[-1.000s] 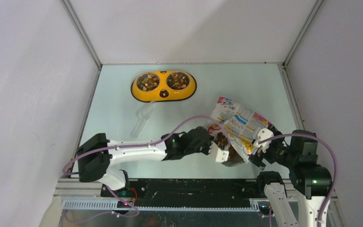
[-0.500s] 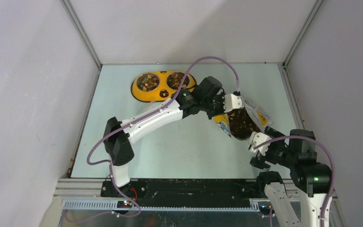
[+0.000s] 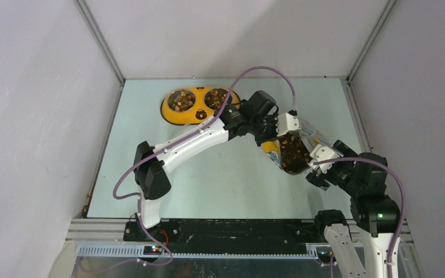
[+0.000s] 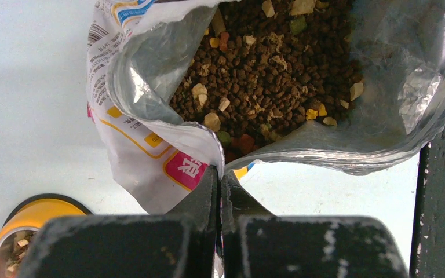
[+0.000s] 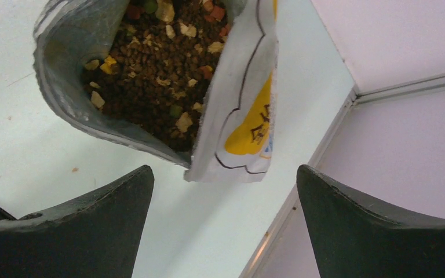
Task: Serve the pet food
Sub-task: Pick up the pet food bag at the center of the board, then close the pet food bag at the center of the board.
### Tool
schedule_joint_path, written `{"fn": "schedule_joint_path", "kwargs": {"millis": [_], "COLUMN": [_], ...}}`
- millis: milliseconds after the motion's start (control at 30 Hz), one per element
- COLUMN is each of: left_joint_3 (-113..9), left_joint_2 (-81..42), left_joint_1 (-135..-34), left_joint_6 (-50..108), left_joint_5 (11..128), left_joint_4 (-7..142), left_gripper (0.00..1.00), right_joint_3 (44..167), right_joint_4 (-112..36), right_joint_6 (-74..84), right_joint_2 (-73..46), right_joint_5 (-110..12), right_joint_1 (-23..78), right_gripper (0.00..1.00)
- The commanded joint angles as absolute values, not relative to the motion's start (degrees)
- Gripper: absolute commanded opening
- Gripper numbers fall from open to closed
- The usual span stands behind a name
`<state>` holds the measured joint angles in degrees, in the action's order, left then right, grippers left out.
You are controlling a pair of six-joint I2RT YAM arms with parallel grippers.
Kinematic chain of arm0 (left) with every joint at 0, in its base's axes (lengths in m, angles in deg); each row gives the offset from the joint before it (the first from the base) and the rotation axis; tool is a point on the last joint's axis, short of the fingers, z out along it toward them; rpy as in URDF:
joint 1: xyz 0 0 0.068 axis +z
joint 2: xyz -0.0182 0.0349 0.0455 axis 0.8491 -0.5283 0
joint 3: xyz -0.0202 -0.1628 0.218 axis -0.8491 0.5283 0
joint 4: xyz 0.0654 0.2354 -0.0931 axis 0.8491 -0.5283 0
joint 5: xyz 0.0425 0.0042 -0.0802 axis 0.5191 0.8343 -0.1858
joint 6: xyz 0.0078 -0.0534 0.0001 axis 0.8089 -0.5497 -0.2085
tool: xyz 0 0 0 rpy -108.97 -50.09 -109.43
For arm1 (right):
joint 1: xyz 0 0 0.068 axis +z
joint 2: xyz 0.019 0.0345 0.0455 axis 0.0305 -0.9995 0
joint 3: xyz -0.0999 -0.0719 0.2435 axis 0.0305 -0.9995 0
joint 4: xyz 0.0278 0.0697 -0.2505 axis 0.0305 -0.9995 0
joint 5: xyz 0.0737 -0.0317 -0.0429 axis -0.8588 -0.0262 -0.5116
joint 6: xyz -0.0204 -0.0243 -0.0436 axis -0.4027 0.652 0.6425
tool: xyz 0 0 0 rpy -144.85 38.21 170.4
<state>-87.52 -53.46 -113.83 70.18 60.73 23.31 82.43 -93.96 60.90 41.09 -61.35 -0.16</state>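
The left claw (image 4: 220,174), clamped together on the bag (image 4: 145,145) rim, is holding it farther back than a second ago, nearer the feeder (image 3: 200,113). The pet food (image 4: 266,63) is lying inside the bag. The right claw (image 5: 223,174) is standing apart and empty beside it. Its grip on the bag rim is likely coming next.

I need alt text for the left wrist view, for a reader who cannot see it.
The left gripper is shut on the rim of an open bag full of brown kibble with some pale, yellow and red pieces. Part of a yellow feeder shows at lower left on the pale table.
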Motion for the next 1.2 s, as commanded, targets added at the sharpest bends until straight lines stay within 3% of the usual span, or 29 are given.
{"fn": "schedule_joint_path", "kwargs": {"millis": [0, 400, 633, 767, 833, 933, 1067, 1167], "left_joint_3": [-92.6, -92.7, -92.8, -92.5, -92.1, -90.9, -89.7, -88.3], "left_joint_2": [-53.6, -53.8, -53.7, -53.1, -52.8, -52.3, -51.8, -50.7], "left_joint_1": [-113.5, -113.1, -113.1, -112.9, -112.7, -112.1, -111.1, -110.4], "left_joint_6": [67.9, 67.0, 66.7, 66.4, 66.3, 66.2, 66.1, 65.9], "left_joint_5": [57.1, 56.3, 56.2, 56.0, 55.8, 55.7, 54.7, 53.2], "left_joint_4": [27.8, 27.7, 27.6, 27.7, 27.9, 28.2, 28.4, 28.4], "left_gripper": [0.00, 0.00, 0.00, 0.00, 0.00, 0.00, 0.00, 0.00], "right_joint_3": [80.1, 74.6, 71.2, 70.5, 70.5, 70.6, 71.6, 73.3], "right_joint_4": [-91.6, -81.8, -76.0, -75.4, -75.0, -75.1, -78.0, -78.8], "right_joint_6": [58.8, 56.0, 54.1, 54.2, 55.2, 57.0, 57.1, 55.8], "right_joint_2": [41.9, 39.8, 34.5, 33.1, 34.1, 35.9, 37.3, 38.3], "right_joint_5": [-64.6, -62.1, -36.9, -29.4, -27.1, -24.2, -25.1, -26.9], "right_joint_1": [-0.5, 3.3, 24.1, 26.7, 26.7, 26.8, 26.9, 26.6], "right_gripper": [0.96, 1.00, 0.97, 0.81, 0.68, 0.35, 0.03, 0.00]}}
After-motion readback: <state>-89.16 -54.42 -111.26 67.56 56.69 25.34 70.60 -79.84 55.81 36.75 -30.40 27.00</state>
